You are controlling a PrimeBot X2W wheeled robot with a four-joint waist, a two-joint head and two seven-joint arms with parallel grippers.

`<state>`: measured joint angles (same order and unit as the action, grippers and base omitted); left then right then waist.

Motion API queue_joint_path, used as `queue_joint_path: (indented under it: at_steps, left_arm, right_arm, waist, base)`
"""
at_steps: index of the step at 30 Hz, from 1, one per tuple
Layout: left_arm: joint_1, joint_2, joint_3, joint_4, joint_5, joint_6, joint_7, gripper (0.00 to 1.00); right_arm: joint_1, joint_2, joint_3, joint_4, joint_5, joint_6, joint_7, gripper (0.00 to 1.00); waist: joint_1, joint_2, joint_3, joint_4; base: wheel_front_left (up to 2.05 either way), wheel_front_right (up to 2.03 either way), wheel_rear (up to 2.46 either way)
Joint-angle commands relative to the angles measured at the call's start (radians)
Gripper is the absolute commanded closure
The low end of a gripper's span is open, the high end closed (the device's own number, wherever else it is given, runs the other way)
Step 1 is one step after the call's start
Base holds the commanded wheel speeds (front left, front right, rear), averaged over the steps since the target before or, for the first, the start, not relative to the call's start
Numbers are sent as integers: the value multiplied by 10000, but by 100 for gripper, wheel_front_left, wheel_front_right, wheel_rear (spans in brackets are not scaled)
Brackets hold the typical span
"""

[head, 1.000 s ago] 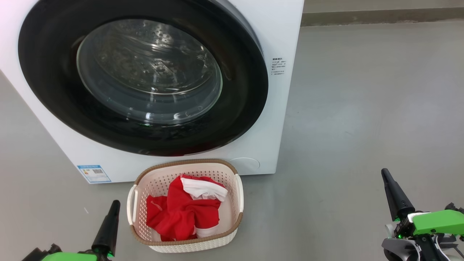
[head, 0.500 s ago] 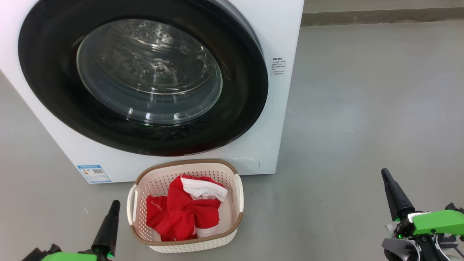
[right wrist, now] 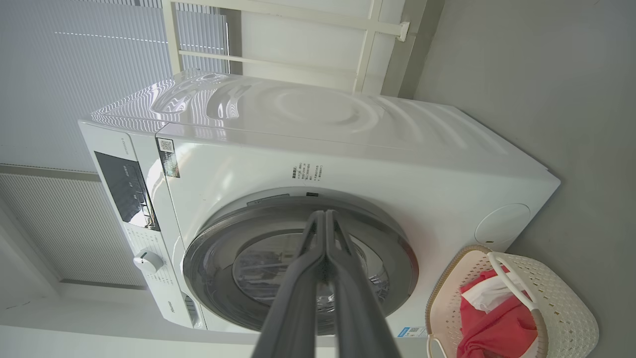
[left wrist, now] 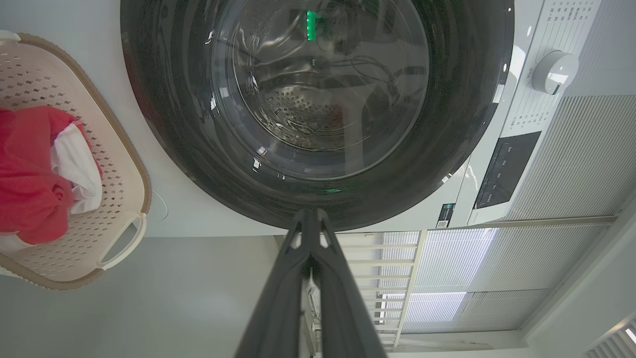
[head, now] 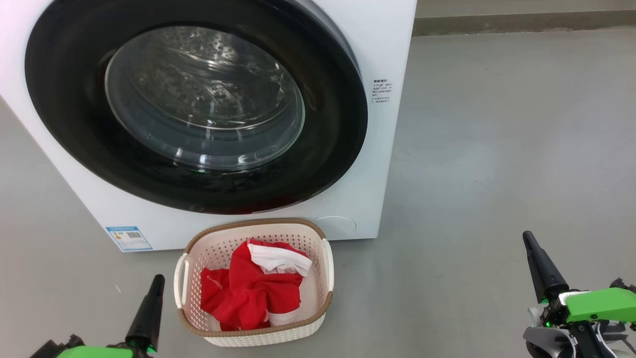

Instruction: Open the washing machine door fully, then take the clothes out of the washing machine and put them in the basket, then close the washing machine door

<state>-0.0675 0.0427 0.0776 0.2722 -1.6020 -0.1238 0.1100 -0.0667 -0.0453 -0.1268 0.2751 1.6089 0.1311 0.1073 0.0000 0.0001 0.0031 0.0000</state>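
Note:
The white washing machine (head: 382, 44) stands with its black-rimmed door (head: 328, 149) closed flat against the front; the steel drum shows through the glass. On the floor just before it sits the cream basket (head: 218, 246) holding the red and white clothes (head: 248, 293). My left gripper (head: 158, 279) is shut, low at the basket's left, holding nothing. My right gripper (head: 526, 236) is shut and empty, far to the basket's right. The left wrist view has the door (left wrist: 447, 149), basket (left wrist: 124, 164) and clothes (left wrist: 30, 179); the right wrist view has the washing machine (right wrist: 348, 149), basket (right wrist: 566, 308) and clothes (right wrist: 497, 328).
Grey floor (head: 497, 149) stretches open to the right of the machine, up to a skirting strip (head: 521, 22) at the back. The machine's control dial (left wrist: 554, 72) and dark display panel (left wrist: 502, 171) appear in the left wrist view, with white slatted blinds (left wrist: 586, 159) behind.

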Motion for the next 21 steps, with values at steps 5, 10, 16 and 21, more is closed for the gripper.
queue_joint_path:
  at_steps: [5,10,16,21]
  left_arm:
    - [-404,76,364,-273,-65,-69,34,100]
    - [-404,76,364,-273,-65,-69,34,100]
    - [-404,76,363,-273,-66,-69,33,100]
    - [-404,76,363,-273,-66,-69,33,100]
  right_arm:
    - [-412,-55,128,-303,-5,-4,61,100]
    - [-413,-55,127,-303,-6,-4,62,100]
    - [-413,-54,127,-303,-6,-4,62,100]
    - [-413,-54,126,-303,-7,-4,63,100]
  waist:
    - [0,-1,0,0]
    - [0,-1,0,0]
    - [0,-1,0,0]
    - [0,-1,0,0]
  base:
    - [0,0,0]
    - [0,0,0]
    - [0,0,0]
    - [0,0,0]
